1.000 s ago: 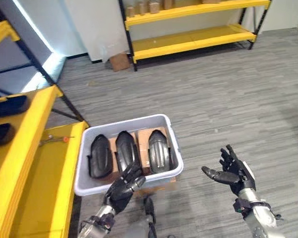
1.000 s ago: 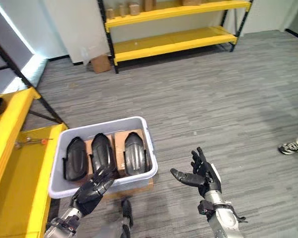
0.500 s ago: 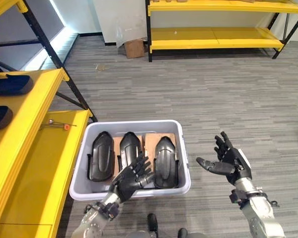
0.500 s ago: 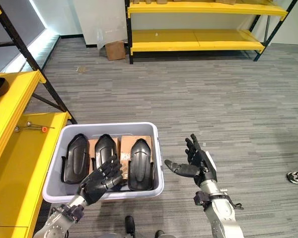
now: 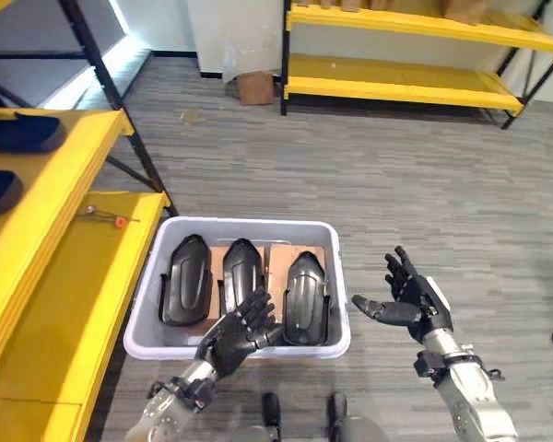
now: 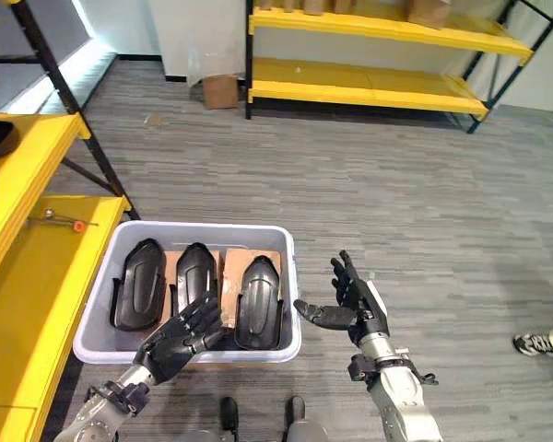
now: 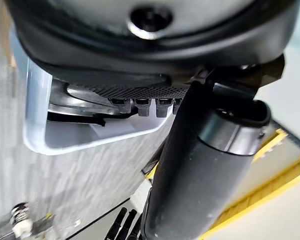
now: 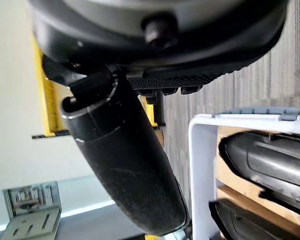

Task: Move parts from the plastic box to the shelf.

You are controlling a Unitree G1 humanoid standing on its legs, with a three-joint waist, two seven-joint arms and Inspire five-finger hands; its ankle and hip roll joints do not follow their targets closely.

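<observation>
Three black parts point(image 5: 242, 284) lie side by side in the plastic box point(image 5: 157, 273), on brown cardboard point(image 5: 270, 255) lining its bottom. Box sits on a cardboard box, just beside the yellow shelf point(image 5: 83, 295) on the robot's left. Left hand point(image 5: 234, 333) hovers over the box's near rim, fingers spread and straight, palm up, holding nothing; fingertips reach above the middle and right parts, can't tell if touching. Right hand point(image 5: 408, 300) is right of the box, apart from it, also open with fingers fanned and thumb out toward the box, empty. Upper level of the near shelf carries two dark parts point(image 5: 17, 131) at the left edge. Small tool with an orange tip point(image 5: 107, 215) lies on the lower level near the box. Second yellow shelf point(image 5: 396, 87) stands against the far wall, a cardboard box point(image 5: 253, 87) on the floor next to it. A person's shoe point(image 6: 535, 343) shows at the right edge.
</observation>
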